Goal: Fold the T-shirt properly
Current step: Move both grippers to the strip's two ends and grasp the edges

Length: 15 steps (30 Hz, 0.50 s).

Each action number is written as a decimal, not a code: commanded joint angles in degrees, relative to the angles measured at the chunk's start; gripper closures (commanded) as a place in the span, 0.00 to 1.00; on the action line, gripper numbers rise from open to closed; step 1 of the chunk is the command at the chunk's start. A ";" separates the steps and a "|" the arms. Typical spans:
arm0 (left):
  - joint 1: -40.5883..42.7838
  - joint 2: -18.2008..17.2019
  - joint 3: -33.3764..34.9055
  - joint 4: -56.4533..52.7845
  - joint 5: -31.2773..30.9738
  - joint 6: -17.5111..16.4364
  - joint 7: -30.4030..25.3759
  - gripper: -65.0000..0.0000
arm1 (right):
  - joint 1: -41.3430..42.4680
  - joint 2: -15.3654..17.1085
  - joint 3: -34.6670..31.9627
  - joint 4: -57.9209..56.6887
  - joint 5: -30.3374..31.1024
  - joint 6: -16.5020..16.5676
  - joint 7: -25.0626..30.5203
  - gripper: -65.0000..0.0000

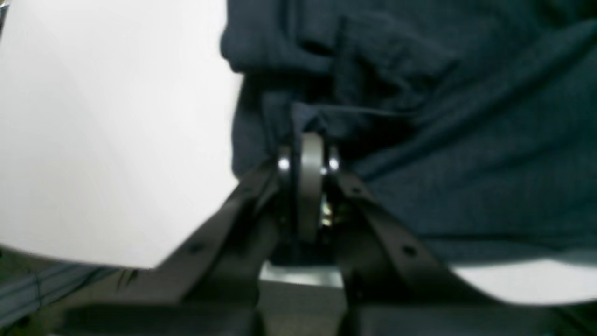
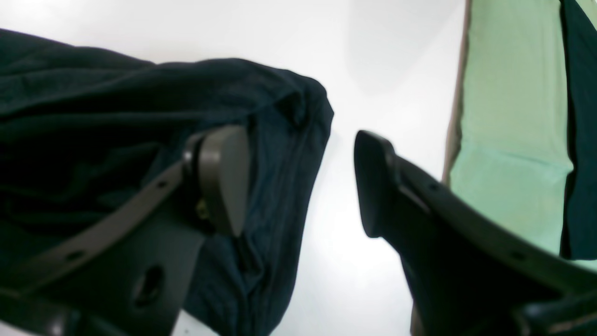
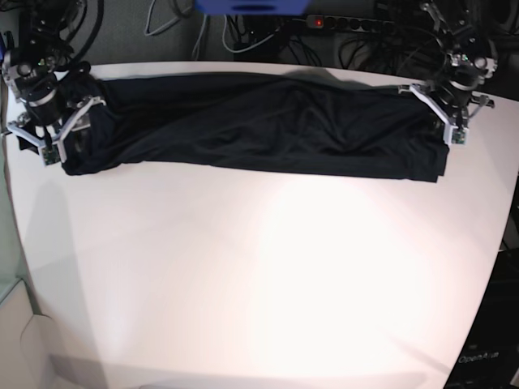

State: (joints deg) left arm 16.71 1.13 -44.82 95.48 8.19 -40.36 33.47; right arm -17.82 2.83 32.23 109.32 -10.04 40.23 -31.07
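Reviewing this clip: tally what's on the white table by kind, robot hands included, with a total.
T-shirt, dark, laid out in a long band: 1
Robot hands: 2, the left hand shut on the T-shirt, the right hand open at the other end
White table: 1
Total: 4

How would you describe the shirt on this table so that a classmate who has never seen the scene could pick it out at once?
Start with the big white table and look along its far edge. There the T-shirt lies as a long dark band stretching from one robot arm to the other. It is the only cloth on the table: plain, black, wrinkled, with no print.
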 commanded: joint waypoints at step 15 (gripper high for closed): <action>-4.80 -0.73 -3.93 -4.27 -0.32 0.36 -1.08 1.00 | 0.11 0.55 0.26 1.06 0.59 -0.23 1.05 0.44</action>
State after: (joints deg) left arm 11.99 0.84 -48.64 90.43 8.29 -40.14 33.08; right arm -17.82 2.83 32.23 109.34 -10.02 40.23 -31.03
